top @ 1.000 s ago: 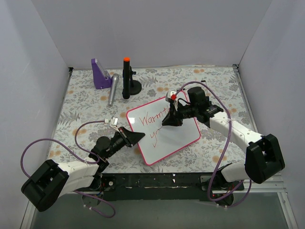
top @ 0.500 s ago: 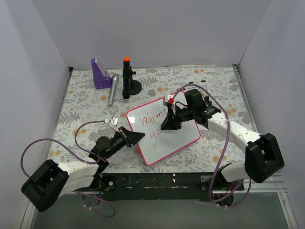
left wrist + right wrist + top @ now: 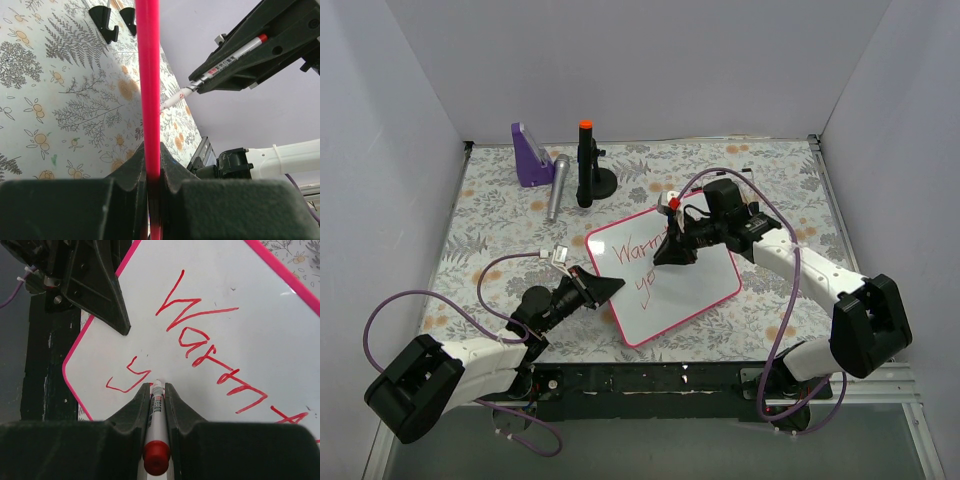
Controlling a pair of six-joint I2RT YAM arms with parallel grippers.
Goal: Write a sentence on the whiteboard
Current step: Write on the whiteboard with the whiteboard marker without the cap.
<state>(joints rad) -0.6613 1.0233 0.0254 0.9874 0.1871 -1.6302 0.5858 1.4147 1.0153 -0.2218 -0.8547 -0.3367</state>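
Shifting slightly leftward over the whiteboard during the last second, the right end effector, clenched on the red marker, now holds the tip just after the "y" opening the second line, so the sentence appears only partly written. The left end effector is clamped on the whiteboard's left edge; the whiteboard, glossy white with a thin pink frame, lies mid-tabletop.

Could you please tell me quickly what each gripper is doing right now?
Left gripper: closed on the whiteboard's pink edge.
Right gripper: closed on a red marker, tip at the board.
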